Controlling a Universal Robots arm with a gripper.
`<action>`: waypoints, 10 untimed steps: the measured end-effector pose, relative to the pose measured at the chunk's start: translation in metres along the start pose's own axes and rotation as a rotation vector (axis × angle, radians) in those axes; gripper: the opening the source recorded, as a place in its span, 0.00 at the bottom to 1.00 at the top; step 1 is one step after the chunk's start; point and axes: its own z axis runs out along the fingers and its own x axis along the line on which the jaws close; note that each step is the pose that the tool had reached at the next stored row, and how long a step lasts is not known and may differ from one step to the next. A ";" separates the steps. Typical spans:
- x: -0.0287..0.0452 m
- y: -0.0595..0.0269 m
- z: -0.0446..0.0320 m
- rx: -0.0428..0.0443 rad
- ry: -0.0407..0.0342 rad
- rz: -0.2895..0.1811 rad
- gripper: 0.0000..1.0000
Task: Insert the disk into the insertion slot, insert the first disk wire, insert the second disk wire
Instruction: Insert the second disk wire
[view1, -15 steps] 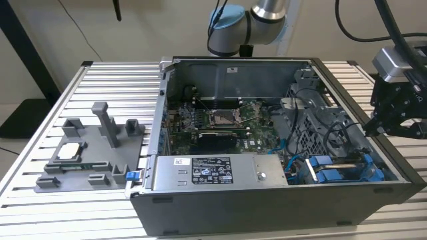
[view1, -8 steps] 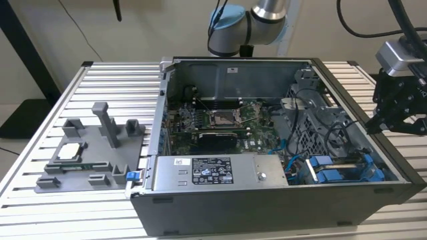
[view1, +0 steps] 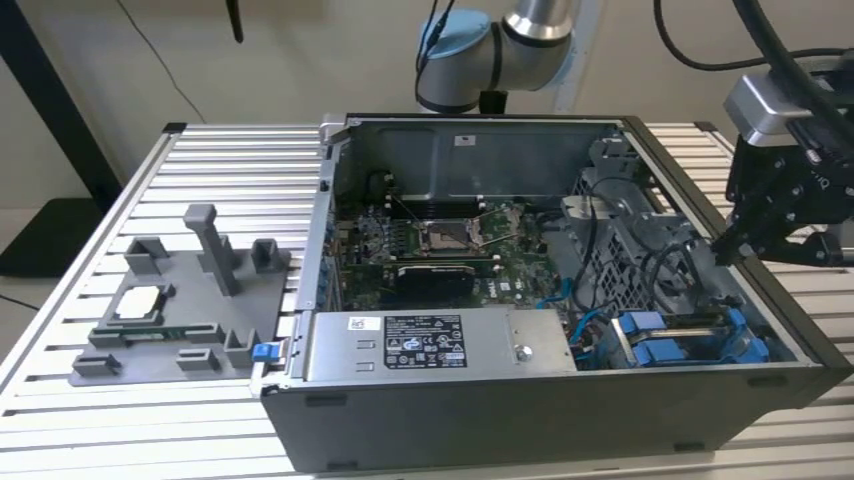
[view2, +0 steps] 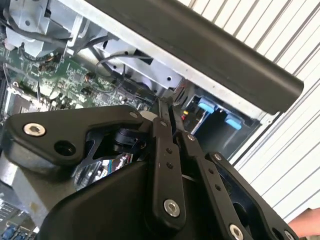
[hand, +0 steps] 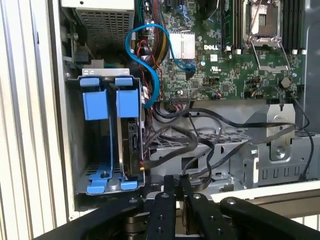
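Note:
The disk (hand: 133, 142) sits edge-on in the insertion slot (hand: 75, 150), a grey metal bay at the case's corner, under a blue carrier front (hand: 127, 102). A second blue carrier (hand: 95, 102) beside it looks hollow. In the exterior view the bay (view1: 681, 338) lies at the case's front right. Black wires (hand: 200, 145) run toward the disk's edge; I cannot tell whether any is plugged in. A blue cable (hand: 150, 55) loops above. My gripper (hand: 172, 181) hangs over the case wall near the bay, fingers pressed together with a thin black wire held between them, also seen at the gripper (view2: 167, 105) (view1: 737, 250).
The motherboard (view1: 441, 235) with its open central socket fills the case's middle. A labelled power supply (view1: 427, 345) lies along the front. On the slatted table (view1: 160, 420), at the exterior view's left, stands a grey fixture (view1: 187, 310) holding a chip. The case's dark wall (view2: 200, 40) runs close by the gripper.

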 end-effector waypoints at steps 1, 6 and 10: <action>0.0001 0.0030 -0.0002 0.0000 0.0000 0.000 0.00; 0.0008 0.0189 -0.0022 -0.0005 0.0002 0.000 0.00; 0.0012 0.0306 -0.0044 -0.0007 0.0001 0.000 0.00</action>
